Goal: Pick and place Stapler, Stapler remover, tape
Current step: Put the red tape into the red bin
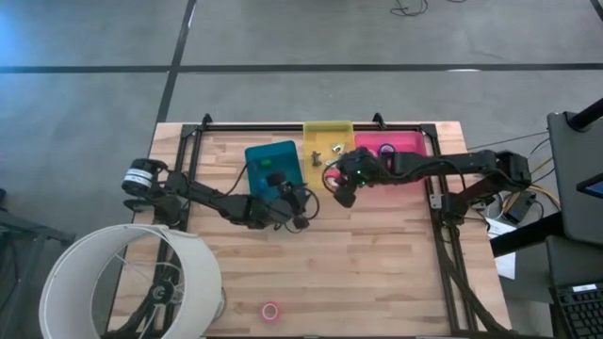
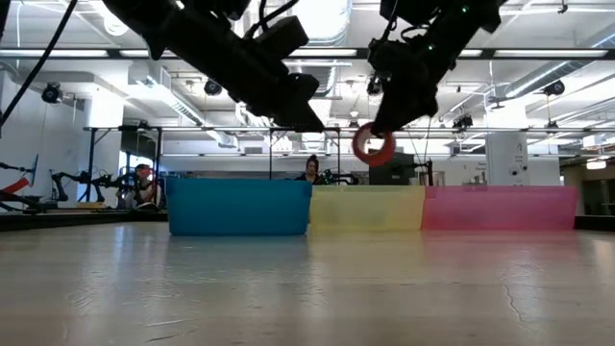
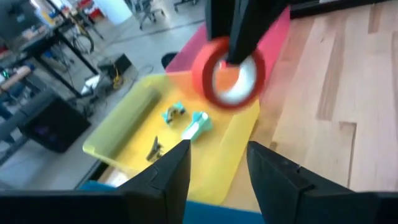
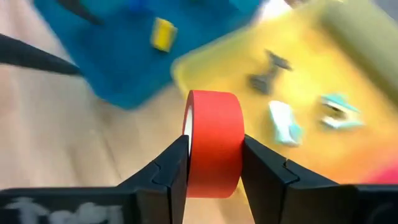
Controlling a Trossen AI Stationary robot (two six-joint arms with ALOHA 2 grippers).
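1. Just in front of the yellow bin (image 1: 327, 137), my right tool (image 4: 211, 165) pinches a red tape roll (image 4: 213, 143) clear above the surface (image 1: 377, 254).
2. Beside the yellow bin, by the blue bin (image 1: 273, 162), my left tool (image 3: 217, 165) hovers with fingers apart, empty.
3. Far from the yellow bin, another pink tape roll (image 1: 270, 311) lies near the surface's front edge.

Apart from some blurred white lettering on the right gripper, no text, label, brand, number or sign can be read in any of the views. The bins, the roll of tape and the tabletop show no legible marking, and the equipment in the room beyond is too small and blurred to make out any writing.
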